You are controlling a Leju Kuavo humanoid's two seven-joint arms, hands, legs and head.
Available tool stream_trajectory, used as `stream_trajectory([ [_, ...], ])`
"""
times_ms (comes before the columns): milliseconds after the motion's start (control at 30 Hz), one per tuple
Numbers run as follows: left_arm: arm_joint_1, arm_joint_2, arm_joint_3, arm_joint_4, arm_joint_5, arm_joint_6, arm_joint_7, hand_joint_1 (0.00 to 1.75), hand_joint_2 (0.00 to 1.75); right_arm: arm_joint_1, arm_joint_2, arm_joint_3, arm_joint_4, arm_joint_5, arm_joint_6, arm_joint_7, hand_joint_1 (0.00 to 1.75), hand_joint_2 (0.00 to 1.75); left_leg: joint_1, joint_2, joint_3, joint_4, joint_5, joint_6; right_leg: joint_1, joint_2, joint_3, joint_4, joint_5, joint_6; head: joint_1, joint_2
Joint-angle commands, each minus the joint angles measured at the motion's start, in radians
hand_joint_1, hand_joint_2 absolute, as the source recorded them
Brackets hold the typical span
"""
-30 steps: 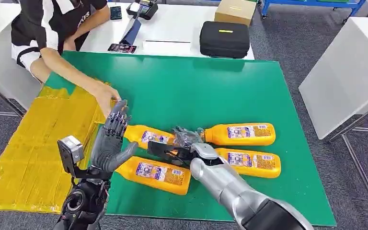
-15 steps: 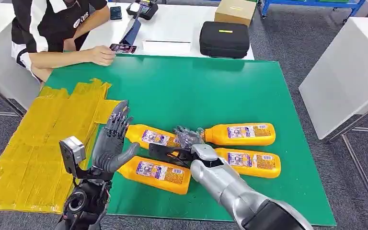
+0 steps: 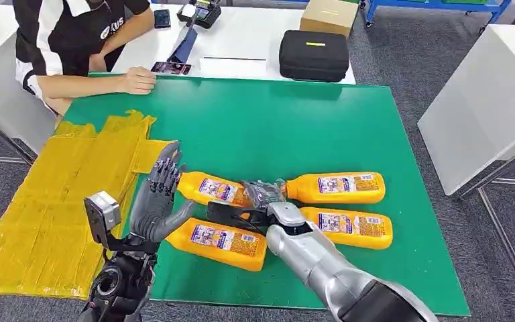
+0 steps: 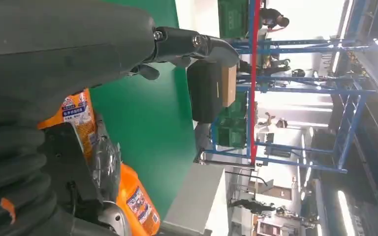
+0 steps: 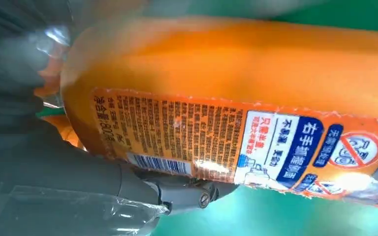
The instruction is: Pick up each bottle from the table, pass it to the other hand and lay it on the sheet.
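Our right hand (image 3: 263,193) is wrapped around the orange plastic bottle with a printed label (image 3: 213,190), low over the green table mat (image 3: 275,127); our left hand (image 3: 157,201) waits spread and empty just beside it. The slick bottle could slip or twist during the pass and land short of the crinkled yellow sheet (image 3: 60,194).

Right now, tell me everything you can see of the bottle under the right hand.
The orange bottle lies on its side on the green mat, just right of the yellow sheet. It looks like glossy plastic with a printed label bearing a barcode. The right hand rests over one end; the open left hand stands beside the other.
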Motion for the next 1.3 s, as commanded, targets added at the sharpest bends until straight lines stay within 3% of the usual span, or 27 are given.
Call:
stream_trajectory([
  [33,-0.026,0.021,-0.010,0.048,0.000,0.001,0.002,0.00,1.75,-0.006,-0.012,0.022,0.042,0.006,0.002,-0.004,1.71,1.75,0.001,-0.002,0.005,0.000,-0.002,0.000,0.001,-0.001,0.005,0.000,-0.002,-0.005,0.000,0.000],
  [233,-0.005,0.033,-0.012,0.027,0.002,0.004,-0.002,0.00,1.75,-0.002,-0.008,0.004,0.026,0.007,-0.069,-0.031,1.75,1.75,0.001,-0.002,0.004,0.000,-0.002,0.000,0.001,-0.001,0.004,0.000,-0.002,-0.004,0.000,0.000],
  [333,0.023,0.037,-0.009,0.008,0.003,0.009,-0.008,0.00,1.75,0.003,-0.010,-0.038,-0.005,-0.023,-0.191,-0.071,1.75,1.75,0.000,-0.001,0.006,0.000,-0.003,0.001,0.001,0.000,0.006,0.000,-0.003,-0.006,0.000,0.000],
  [467,0.064,0.027,0.000,-0.027,-0.013,0.024,-0.015,0.00,1.75,0.005,-0.013,-0.157,-0.073,-0.138,-0.382,-0.228,1.75,1.75,0.000,0.000,0.002,0.000,-0.002,0.001,0.001,0.001,0.002,0.001,-0.002,-0.005,0.000,0.000],
  [600,0.063,0.025,-0.002,-0.031,-0.016,0.025,-0.013,0.00,1.75,0.004,-0.013,-0.159,-0.075,-0.141,-0.376,-0.230,1.75,1.75,0.000,-0.001,0.000,0.000,-0.002,0.000,0.001,0.000,0.001,0.000,-0.002,-0.004,0.000,0.000],
  [733,0.076,0.024,0.001,-0.048,-0.039,0.045,-0.009,0.00,1.75,0.046,-0.001,-0.282,-0.199,-0.337,-0.396,-0.458,1.75,1.75,0.000,-0.001,0.003,0.001,-0.004,0.001,0.001,0.000,0.003,0.001,-0.004,-0.006,0.000,0.000],
  [800,0.095,0.028,0.004,-0.068,-0.044,0.062,-0.008,0.00,1.75,0.122,-0.013,-0.300,-0.393,-0.474,-0.340,-0.525,1.75,1.75,0.000,-0.001,0.002,0.002,-0.004,0.001,0.001,0.001,0.003,0.002,-0.004,-0.006,0.000,0.000],
  [967,0.123,0.046,0.003,-0.115,-0.045,0.087,-0.009,0.00,1.75,0.269,-0.085,-0.254,-0.728,-0.705,-0.323,-0.545,1.75,1.75,0.001,-0.003,0.005,0.002,-0.006,0.001,0.002,-0.001,0.007,0.002,-0.006,-0.008,0.000,0.000],
  [1133,0.136,0.049,0.004,-0.136,-0.044,0.091,-0.008,0.00,1.75,0.332,-0.126,-0.233,-0.823,-0.806,-0.283,-0.555,1.73,1.75,0.001,-0.006,0.005,0.002,-0.006,0.001,0.002,-0.004,0.008,0.001,-0.007,-0.008,0.000,0.000],
  [1300,0.124,0.056,-0.009,-0.131,-0.015,0.064,0.004,0.00,1.75,0.404,-0.137,-0.209,-0.898,-0.935,-0.129,-0.589,1.73,1.75,0.000,-0.005,0.005,0.001,-0.006,0.001,0.001,-0.003,0.007,0.001,-0.007,-0.008,0.000,0.000],
])
